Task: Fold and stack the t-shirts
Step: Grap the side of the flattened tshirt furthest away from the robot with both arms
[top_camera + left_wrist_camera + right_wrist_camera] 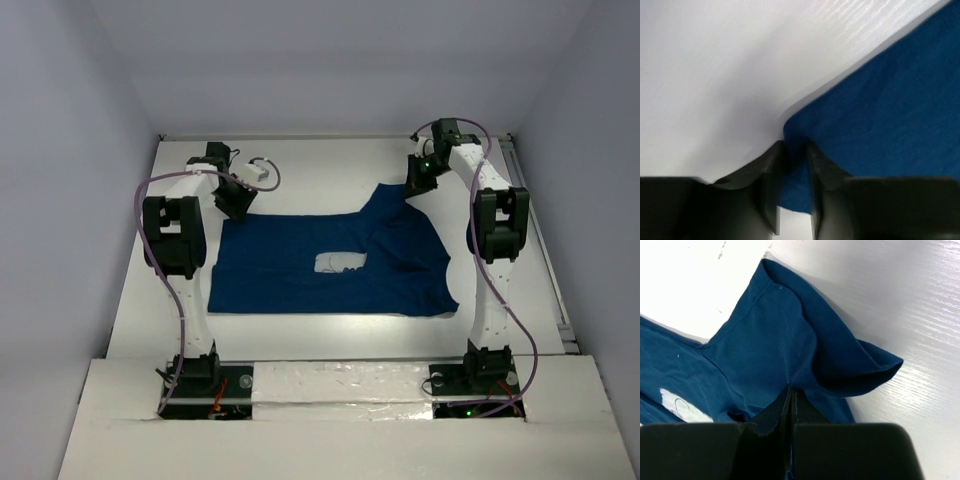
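A dark navy t-shirt [300,275] lies spread on the white table [330,165], with its pale print [340,263] partly showing through a fold. At the shirt's far left corner, my left gripper [236,208] is closing its narrowly parted jaws [796,150] on blue cloth. My right gripper [413,190] is at the far right of the shirt. There its jaws [791,392] are shut on the fabric [765,340] by a raised sleeve [860,365]. A bit of the print [682,407] shows at the left of the right wrist view.
Pale walls box in the table at the back and both sides. A metal rail [548,250] runs along the table's right edge. Both arm bases [200,375] stand at the near edge, with purple cables looping beside the arms.
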Controlling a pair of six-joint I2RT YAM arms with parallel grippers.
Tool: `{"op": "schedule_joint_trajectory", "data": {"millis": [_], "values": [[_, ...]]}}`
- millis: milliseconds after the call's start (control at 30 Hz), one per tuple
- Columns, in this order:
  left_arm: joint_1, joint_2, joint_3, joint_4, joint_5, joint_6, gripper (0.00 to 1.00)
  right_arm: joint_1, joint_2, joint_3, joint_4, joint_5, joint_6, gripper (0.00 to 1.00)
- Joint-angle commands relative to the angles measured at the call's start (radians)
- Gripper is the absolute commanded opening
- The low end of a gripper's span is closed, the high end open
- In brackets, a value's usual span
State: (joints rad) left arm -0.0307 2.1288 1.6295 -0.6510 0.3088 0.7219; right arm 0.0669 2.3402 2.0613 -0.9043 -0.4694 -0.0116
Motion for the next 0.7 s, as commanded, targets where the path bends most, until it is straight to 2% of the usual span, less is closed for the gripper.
{"op": "schedule_joint_trajectory", "data": {"millis": [0,67,100,333,667], "values": [[0.005,0.013,0.016,-0.024,0.001,0.011,0.19,0.008,-0.009,-0.016,0.019,-0.02,-0.013,0.0],[0.005,0.016,0.015,-0.022,0.003,0.01,0.08,0.008,-0.008,-0.023,0.024,-0.015,-0.013,0.0],[0.005,0.014,0.012,-0.016,0.004,0.005,0.0,0.008,-0.009,-0.026,0.025,-0.012,-0.013,0.0],[0.005,-0.03,-0.019,0.031,0.022,-0.018,0.0,0.008,-0.004,-0.02,0.038,0.02,-0.016,0.0],[0.005,-0.184,-0.094,0.116,0.053,-0.055,0.0,0.008,-0.084,-0.009,0.071,0.084,-0.042,0.0]]}}
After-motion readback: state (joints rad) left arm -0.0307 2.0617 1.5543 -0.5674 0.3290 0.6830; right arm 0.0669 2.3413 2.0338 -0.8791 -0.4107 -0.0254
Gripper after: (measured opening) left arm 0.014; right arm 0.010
